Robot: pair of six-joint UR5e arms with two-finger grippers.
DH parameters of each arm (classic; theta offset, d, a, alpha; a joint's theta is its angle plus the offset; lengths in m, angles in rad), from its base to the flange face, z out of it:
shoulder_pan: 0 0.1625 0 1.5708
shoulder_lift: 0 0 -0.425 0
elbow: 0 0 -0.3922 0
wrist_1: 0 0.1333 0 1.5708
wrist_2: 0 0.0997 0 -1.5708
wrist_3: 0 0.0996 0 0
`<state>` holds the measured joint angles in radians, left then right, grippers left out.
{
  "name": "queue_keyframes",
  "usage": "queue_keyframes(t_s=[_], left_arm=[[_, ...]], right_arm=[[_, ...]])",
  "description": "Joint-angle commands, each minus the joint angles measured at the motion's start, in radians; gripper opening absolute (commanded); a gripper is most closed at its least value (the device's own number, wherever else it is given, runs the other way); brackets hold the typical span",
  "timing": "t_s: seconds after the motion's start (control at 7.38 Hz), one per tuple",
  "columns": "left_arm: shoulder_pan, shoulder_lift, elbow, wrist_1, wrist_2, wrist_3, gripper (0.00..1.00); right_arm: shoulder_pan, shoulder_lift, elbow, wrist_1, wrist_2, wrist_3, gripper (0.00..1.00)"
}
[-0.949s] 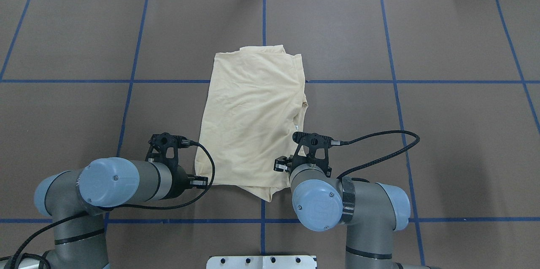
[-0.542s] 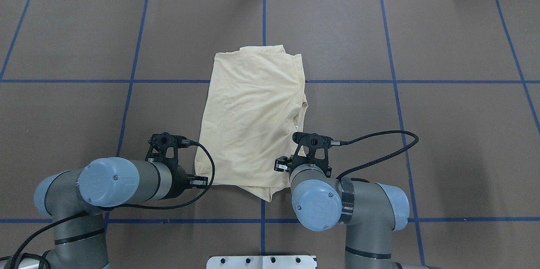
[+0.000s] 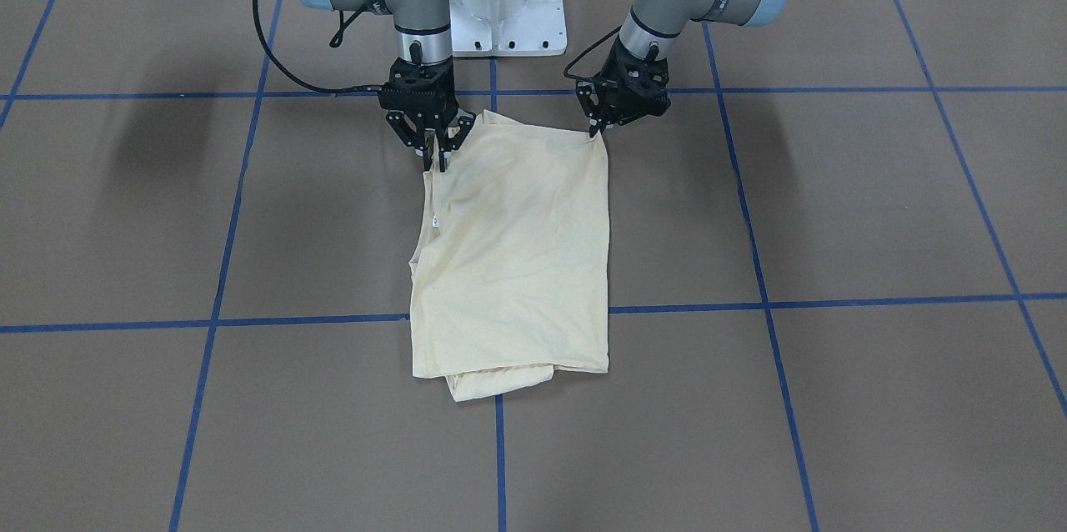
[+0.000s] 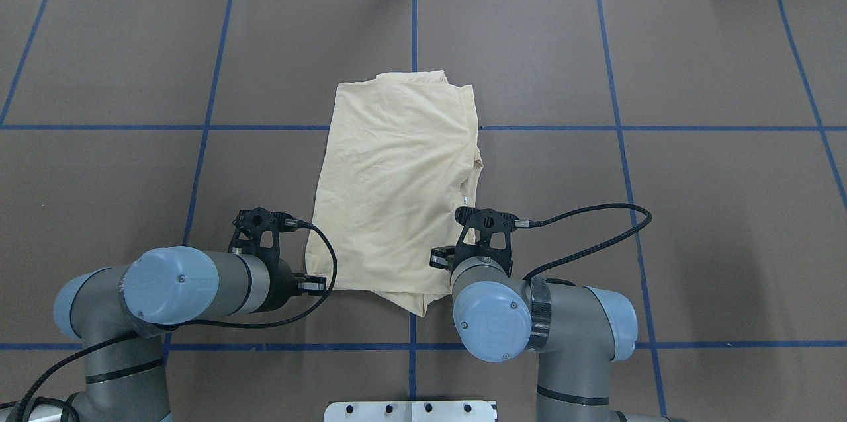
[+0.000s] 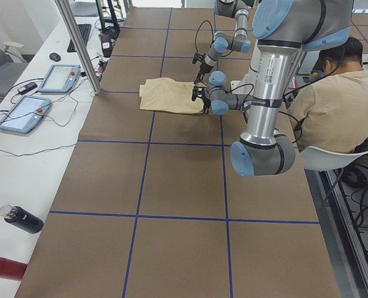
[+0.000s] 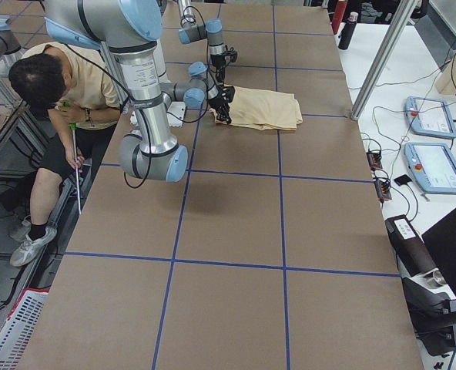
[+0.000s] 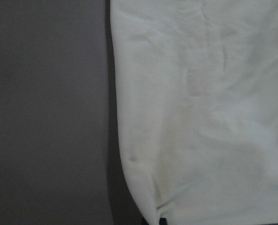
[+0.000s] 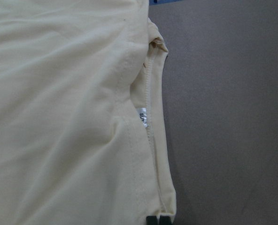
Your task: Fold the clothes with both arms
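The cream shirt (image 3: 517, 248) lies folded into a tall rectangle in the middle of the table (image 4: 695, 210), plain side up. Its collar with a small white label (image 8: 142, 117) sits along the edge on my right. My left gripper (image 3: 597, 130) is down at the shirt's near corner on my left and shut on the fabric there. My right gripper (image 3: 435, 163) is at the near edge by the collar, its fingers closing on the cloth. In the overhead view both wrists cover the fingertips. A folded layer pokes out from under the far edge (image 4: 410, 78).
The white pedestal base (image 3: 500, 7) stands just behind the grippers. A person (image 5: 339, 105) sits beside the robot. Two tablets (image 5: 22, 115), bottles (image 5: 22, 219) and a metal post (image 5: 78, 43) line the far side of the table. Blue tape lines (image 4: 212, 111) grid the brown surface.
My right wrist has shifted slightly to the left and nearer the shirt. The left arm and the shirt look unchanged.
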<state>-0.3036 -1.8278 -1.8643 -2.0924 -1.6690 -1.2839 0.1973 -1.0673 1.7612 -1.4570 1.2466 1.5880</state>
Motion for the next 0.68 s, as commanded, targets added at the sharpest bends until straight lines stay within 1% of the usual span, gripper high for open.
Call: queue_keyframes(t_s=[0.0, 0.27, 0.41, 0.54], left_arm=[[0.0, -0.001, -0.001, 0.0, 0.0, 0.0, 0.0], [-0.005, -0.004, -0.024, 0.0, -0.003, 0.0, 0.0], [-0.006, 0.002, -0.068, 0.011, -0.006, 0.0, 0.0], [-0.005, -0.007, -0.14, 0.108, -0.009, 0.0, 0.0]], right_arm=[[-0.001, 0.001, -0.009, -0.002, -0.001, 0.0, 0.0], [0.002, 0.001, 0.003, -0.012, -0.007, -0.002, 0.0], [0.008, -0.002, 0.029, -0.014, 0.0, -0.008, 0.0], [0.013, -0.008, 0.068, -0.023, 0.01, -0.025, 0.0]])
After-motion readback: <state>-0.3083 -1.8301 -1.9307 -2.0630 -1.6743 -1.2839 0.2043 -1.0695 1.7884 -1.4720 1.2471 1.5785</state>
